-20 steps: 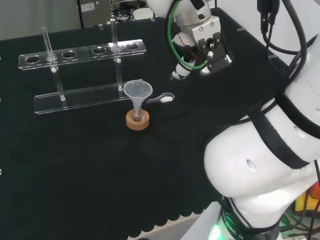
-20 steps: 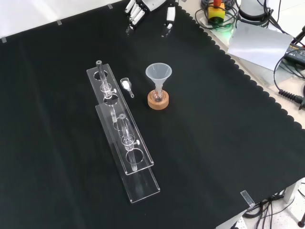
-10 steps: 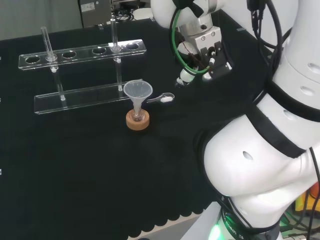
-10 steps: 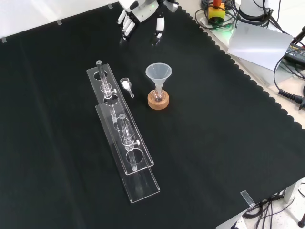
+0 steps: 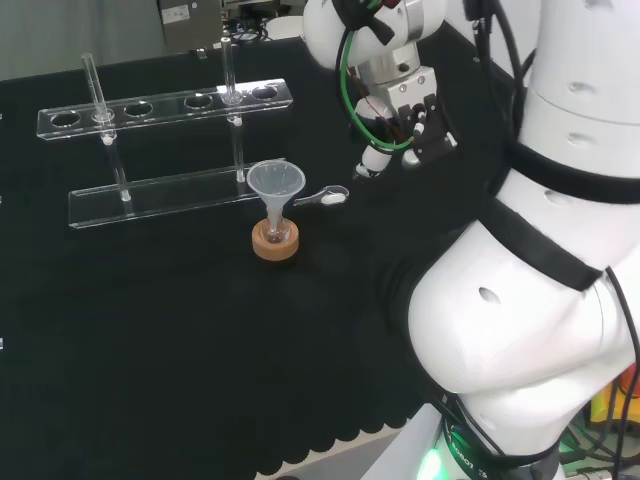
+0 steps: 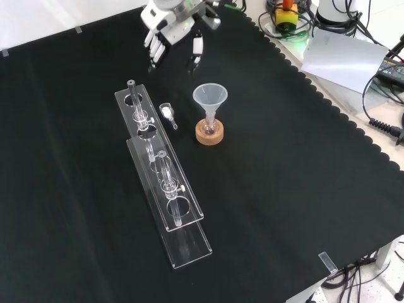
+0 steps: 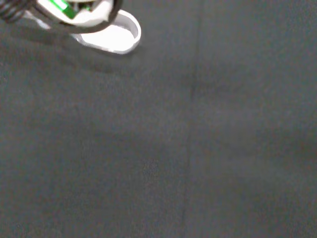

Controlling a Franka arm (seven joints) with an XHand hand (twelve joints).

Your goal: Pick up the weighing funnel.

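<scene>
Above the cloth's far edge in the front view, the hand (image 6: 172,28) hangs with fingers spread, holding nothing. Nearer, the weighing funnel (image 6: 167,112) lies between rack (image 6: 192,243) and funnel (image 6: 210,98). It looks light, slick and brittle, so pinching the scoop's sides seems best.
</scene>
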